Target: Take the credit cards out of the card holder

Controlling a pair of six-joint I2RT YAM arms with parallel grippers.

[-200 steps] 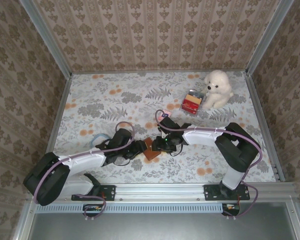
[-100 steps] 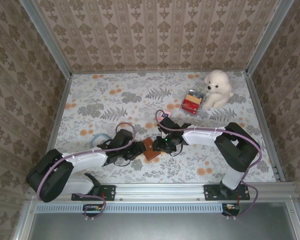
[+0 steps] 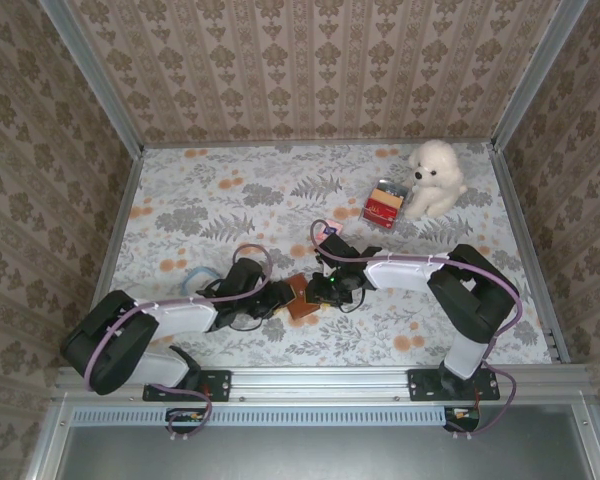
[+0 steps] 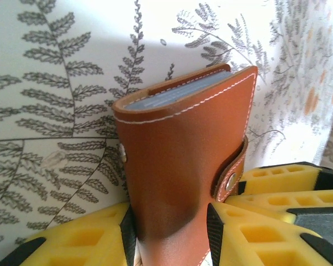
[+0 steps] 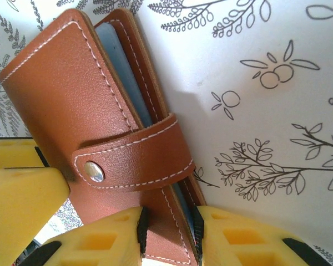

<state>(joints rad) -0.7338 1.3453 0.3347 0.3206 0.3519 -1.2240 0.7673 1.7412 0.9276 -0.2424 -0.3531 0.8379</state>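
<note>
A brown leather card holder (image 3: 300, 296) stands near the table's front middle, held between both grippers. Its strap (image 5: 133, 158) is snapped shut over the open edge. Grey-blue credit cards (image 4: 177, 91) show as thin edges between the covers, and again in the right wrist view (image 5: 122, 72). My left gripper (image 3: 280, 298) is closing on the holder's body, pads on both sides (image 4: 171, 235). My right gripper (image 3: 318, 293) is shut on the holder's edge just below the strap (image 5: 169, 227).
A white plush dog (image 3: 435, 178) sits at the back right with a red box (image 3: 384, 205) beside it. A small pink item (image 3: 329, 230) lies behind the right gripper. Patterned walls close in the table (image 3: 230, 190) on three sides.
The left arm's rear links have swung slightly to the right. Both grippers and the card holder stay in the same spot.
</note>
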